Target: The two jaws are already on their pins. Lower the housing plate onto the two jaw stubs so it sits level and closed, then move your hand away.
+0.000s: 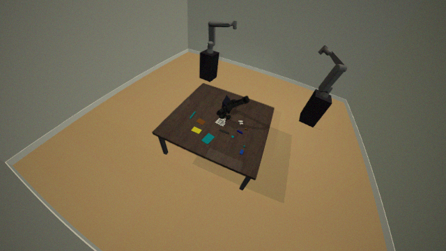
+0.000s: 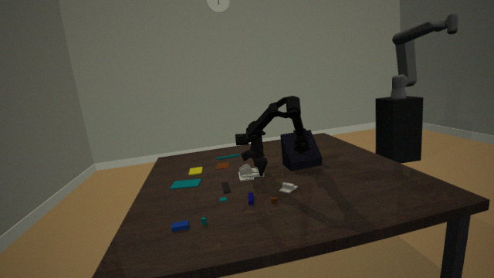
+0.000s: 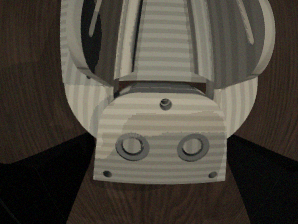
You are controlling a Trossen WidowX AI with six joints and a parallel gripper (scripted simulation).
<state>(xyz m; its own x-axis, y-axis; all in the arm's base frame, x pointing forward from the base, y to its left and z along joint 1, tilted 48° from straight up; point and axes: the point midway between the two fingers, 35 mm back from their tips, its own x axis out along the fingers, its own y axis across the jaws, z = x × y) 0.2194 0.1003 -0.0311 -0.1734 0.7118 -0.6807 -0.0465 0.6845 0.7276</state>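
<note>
The housing plate (image 3: 162, 167) is the pale piece with a rounded far edge in the wrist view. It lies over the near end of the white assembly (image 1: 220, 121) (image 2: 246, 174) (image 3: 81, 97). Two grey rings with pale round centres, a left one (image 3: 132, 146) and a right one (image 3: 193, 146), show in it. I cannot tell whether the plate is fully level. The jaws' stubs and pins under it are hidden. My gripper (image 3: 160, 141) is open, with one dark finger close beside each side of the plate. In the exterior view it is low at the assembly's right side.
A separate small white part (image 1: 240, 122) (image 2: 288, 188) lies on the table (image 2: 347, 193). A dark strip (image 2: 226, 188), a dark blue block (image 2: 251, 198) and an orange block (image 2: 274, 200) lie nearer the camera. Teal (image 2: 186, 184), yellow (image 2: 195, 171) and orange (image 2: 222, 165) flat pieces lie to the left.
</note>
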